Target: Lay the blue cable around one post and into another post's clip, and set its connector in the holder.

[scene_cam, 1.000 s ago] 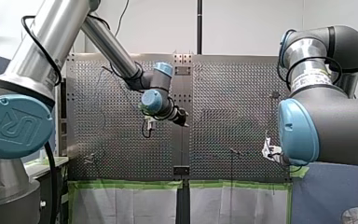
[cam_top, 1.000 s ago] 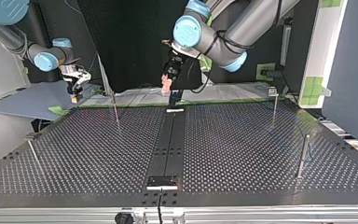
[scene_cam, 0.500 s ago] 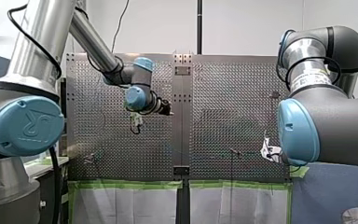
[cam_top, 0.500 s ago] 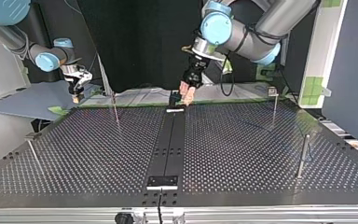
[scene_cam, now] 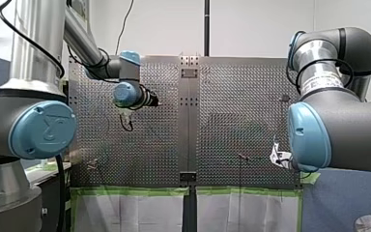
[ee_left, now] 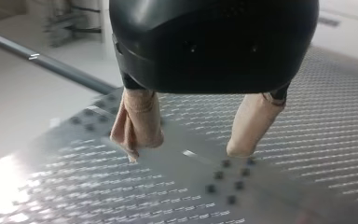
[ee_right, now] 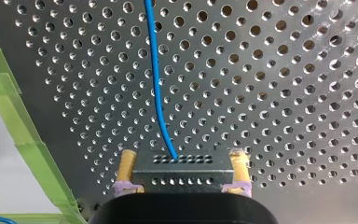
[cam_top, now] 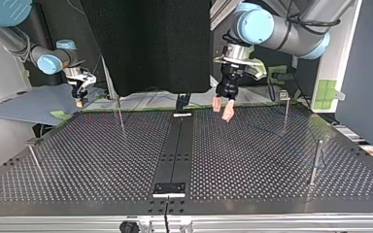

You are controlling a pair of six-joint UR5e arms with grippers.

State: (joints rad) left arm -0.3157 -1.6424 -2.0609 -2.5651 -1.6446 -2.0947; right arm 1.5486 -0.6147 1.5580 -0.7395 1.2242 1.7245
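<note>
Left tool point(cam_top: 222, 109), wide and empty, has swung off the bench's point(cam_top: 252, 160) centre strip point(cam_top: 175, 145).
Right tool point(ee_right: 182, 158) grips the connector point(ee_right: 179, 171); blue cable point(ee_right: 155, 84) seemingly unrouted.

My left gripper point(cam_top: 222, 109) hangs above the table point(cam_top: 102, 160), beige pads apart; my right gripper point(cam_top: 79, 99) looks perhaps closed.

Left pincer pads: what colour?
Beige pads on my black left pincer; left wrist view shows them best.
</note>
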